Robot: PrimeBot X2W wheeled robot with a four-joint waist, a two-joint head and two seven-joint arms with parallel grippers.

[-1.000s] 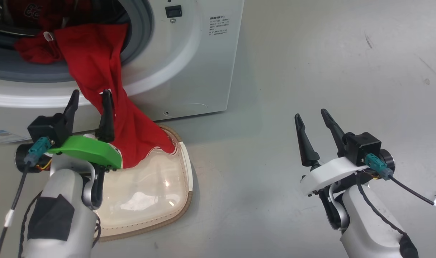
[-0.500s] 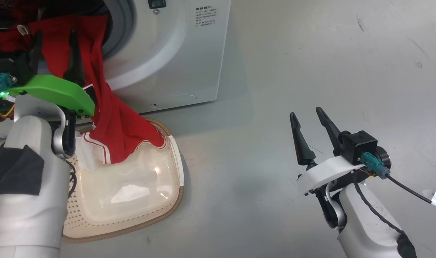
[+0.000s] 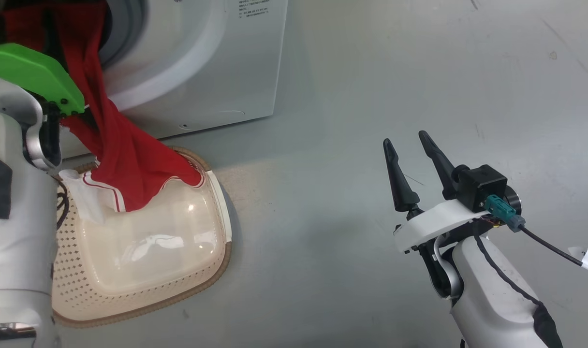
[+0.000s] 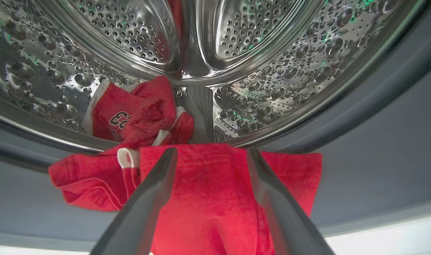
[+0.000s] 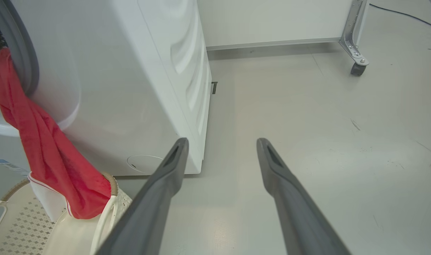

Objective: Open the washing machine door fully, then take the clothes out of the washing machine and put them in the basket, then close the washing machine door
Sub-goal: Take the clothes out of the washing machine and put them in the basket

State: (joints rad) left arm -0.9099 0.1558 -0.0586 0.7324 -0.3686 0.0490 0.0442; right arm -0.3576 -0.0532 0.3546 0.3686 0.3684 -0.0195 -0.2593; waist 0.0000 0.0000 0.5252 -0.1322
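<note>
— Where do the clothes (image 4: 208, 198) lie from the left end effector (image 4: 211, 152)?

— Straight ahead, just below its tips. One red garment (image 3: 129, 164) is folded over the grey gasket (image 4: 378, 141) of the washing machine (image 3: 216, 72), and the fold runs crosswise to the fingers (image 4: 144, 205). The rest hangs down beneath the end effector, with its tail in the basket (image 3: 69, 285). A second bundle (image 4: 144, 113) sits beyond the tips, slightly to their left, low in the drum (image 4: 265, 88).

— And the jaws?

— Spread wide, one on each side of the fold, gripping nothing.

— The other arm?

— The right end effector (image 3: 403, 139) is equally wide and empty. It hangs over bare floor (image 3: 347, 96), well apart from the machine. The left is clearly nearer, so closing on that fold looks like its next move.
</note>
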